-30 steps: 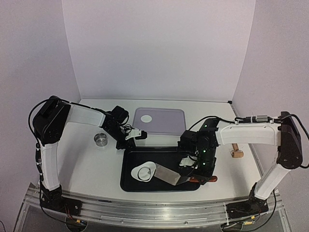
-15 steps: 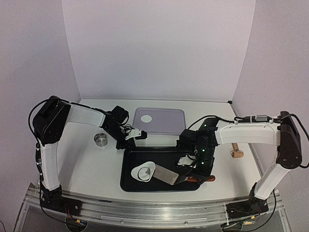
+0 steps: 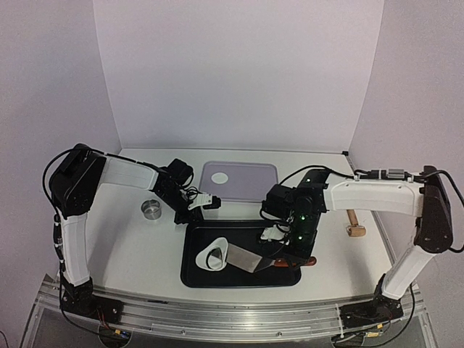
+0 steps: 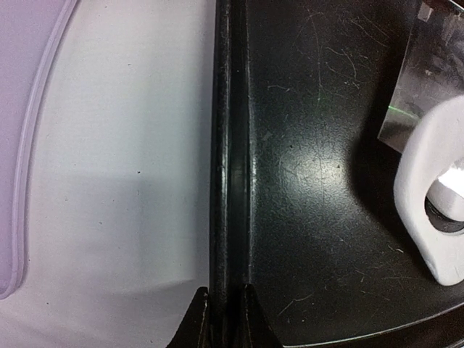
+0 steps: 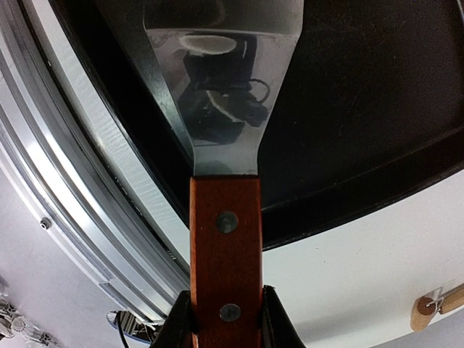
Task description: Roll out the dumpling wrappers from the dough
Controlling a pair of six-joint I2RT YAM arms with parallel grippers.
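A white dough ring with a hole (image 3: 215, 256) lies in the black tray (image 3: 239, 279), its edge on the steel blade of a spatula (image 3: 246, 259). My right gripper (image 3: 293, 255) is shut on the spatula's red-brown wooden handle (image 5: 225, 261); the blade (image 5: 217, 72) points across the tray. My left gripper (image 3: 197, 215) is shut on the tray's far left rim (image 4: 226, 217); the dough ring (image 4: 435, 210) shows at the right of the left wrist view. One dumpling wrapper (image 3: 222, 177), a thin white disc, lies on the purple mat (image 3: 250, 190).
A small steel ring (image 3: 151, 209) stands on the table left of the tray. A wooden tool (image 3: 354, 226) lies to the right and shows in the right wrist view (image 5: 438, 304). The metal rail (image 5: 72, 210) runs along the near table edge.
My right arm has moved left with the spatula, sliding the blade further under the dough ring, which has shifted slightly left. The left arm has not moved.
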